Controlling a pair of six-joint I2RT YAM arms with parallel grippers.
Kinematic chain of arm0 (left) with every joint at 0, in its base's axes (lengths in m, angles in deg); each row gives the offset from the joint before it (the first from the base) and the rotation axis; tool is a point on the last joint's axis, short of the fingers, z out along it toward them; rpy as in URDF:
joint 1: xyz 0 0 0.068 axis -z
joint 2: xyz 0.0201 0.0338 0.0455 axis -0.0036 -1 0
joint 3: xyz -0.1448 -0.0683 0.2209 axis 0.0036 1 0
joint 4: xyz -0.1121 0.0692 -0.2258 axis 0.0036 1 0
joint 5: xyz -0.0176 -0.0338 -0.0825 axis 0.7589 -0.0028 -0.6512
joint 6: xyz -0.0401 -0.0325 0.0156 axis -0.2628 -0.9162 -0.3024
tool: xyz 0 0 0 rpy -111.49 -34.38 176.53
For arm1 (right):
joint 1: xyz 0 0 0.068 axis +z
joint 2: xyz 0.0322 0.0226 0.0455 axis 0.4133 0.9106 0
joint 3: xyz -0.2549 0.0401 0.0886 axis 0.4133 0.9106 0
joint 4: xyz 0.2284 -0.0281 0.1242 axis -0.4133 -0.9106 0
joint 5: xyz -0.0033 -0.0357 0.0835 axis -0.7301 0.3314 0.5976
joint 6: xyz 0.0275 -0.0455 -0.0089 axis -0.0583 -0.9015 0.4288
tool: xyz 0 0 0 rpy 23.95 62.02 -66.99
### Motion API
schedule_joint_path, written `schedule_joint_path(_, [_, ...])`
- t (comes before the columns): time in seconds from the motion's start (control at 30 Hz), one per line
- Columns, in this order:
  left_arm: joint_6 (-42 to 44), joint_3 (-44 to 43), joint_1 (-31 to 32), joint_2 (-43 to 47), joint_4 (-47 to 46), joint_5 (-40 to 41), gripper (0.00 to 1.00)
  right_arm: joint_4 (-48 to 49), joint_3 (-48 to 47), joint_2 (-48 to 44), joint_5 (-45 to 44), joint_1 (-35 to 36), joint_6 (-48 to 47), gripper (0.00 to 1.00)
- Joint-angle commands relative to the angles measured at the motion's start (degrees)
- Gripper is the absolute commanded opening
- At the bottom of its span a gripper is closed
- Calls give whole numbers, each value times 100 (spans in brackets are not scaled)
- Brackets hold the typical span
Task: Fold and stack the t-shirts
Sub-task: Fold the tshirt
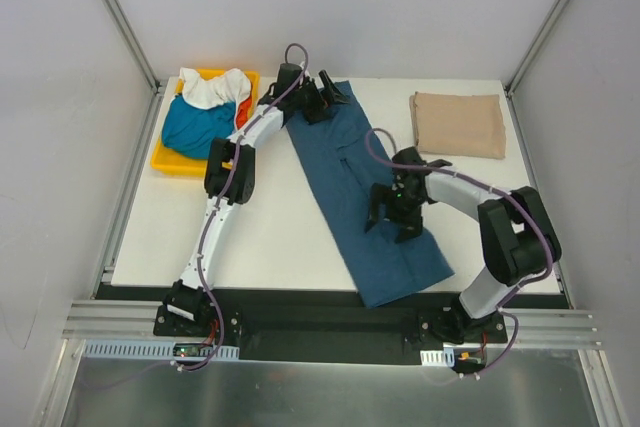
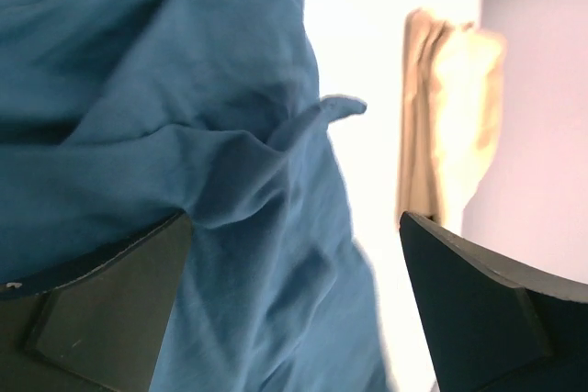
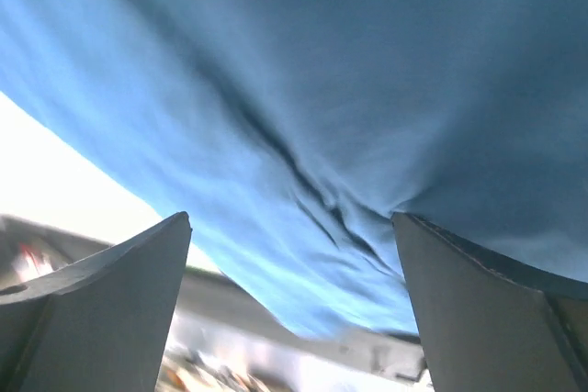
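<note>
Blue shirt in wrist views, tray overhead

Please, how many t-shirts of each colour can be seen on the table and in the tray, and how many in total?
dark blue t-shirt: 1
beige t-shirt: 1
teal t-shirt: 1
white t-shirt: 1
orange-red t-shirt: 1
Total: 5
</note>
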Motion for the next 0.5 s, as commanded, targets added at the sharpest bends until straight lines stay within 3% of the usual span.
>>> schedule_joint_path(0.0, [-1172, -217, 13, -548, -1172, -37, 99, 27, -609, 417, 936, 938, -207, 97])
schedule_joint_path(0.07, [-1523, -261, 4, -655, -1760, -213, 99, 9, -848, 427, 1042, 1184, -418, 97])
schedule_joint_path(0.17, [-1481, -322, -13, -638, -1754, 67, 99, -253, -1174, 172, 920, 1475, -839, 96])
schedule_joint_path(0.33, [-1683, -305, -4, -567, -2334, 156, 99, -772, -1385, -250, 226, 1476, -1060, 96])
schedule_joint_path(0.47, [-1902, -270, 31, -357, -2694, -282, 99, -843, -1639, -400, -188, 1450, -1192, 96])
